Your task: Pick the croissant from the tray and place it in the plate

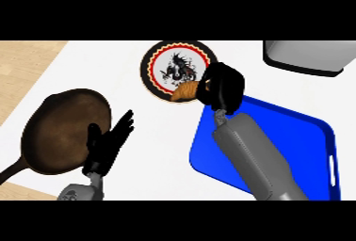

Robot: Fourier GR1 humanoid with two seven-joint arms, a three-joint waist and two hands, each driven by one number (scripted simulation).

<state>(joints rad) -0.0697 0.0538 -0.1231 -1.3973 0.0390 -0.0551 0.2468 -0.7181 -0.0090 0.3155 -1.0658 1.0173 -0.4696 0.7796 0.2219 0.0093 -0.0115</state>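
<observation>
The croissant (185, 91) lies at the lower right part of the plate (158, 59), over the plate's rim on the side facing the tray (306, 141). Only its golden-brown left portion is visible; the rest is covered by the right hand (222, 87). The right hand's fingers are curled round the croissant, clamped on it from the tray side. Whether the croissant rests on the plate surface or is held just above it cannot be determined.

The plate is round, with a red and black scalloped border and a dark figure on a white centre. It sits flat on the white bench (139, 141).

The tray is blue, with a raised rim and a slot handle on the side far from the plate. It lies just beside the plate, its nearest corner close under the right hand. The grey right forearm runs diagonally across the tray, away from the plate.

The left hand (108, 143) is on the opposite side of the plate from the tray, well apart from the plate. Its fingers are straight and spread, holding nothing.

A dark brown pan (62, 132) lies just beside the left hand, on the side away from the plate.

A grey appliance (306, 56) stands beyond the tray, level with the plate.
</observation>
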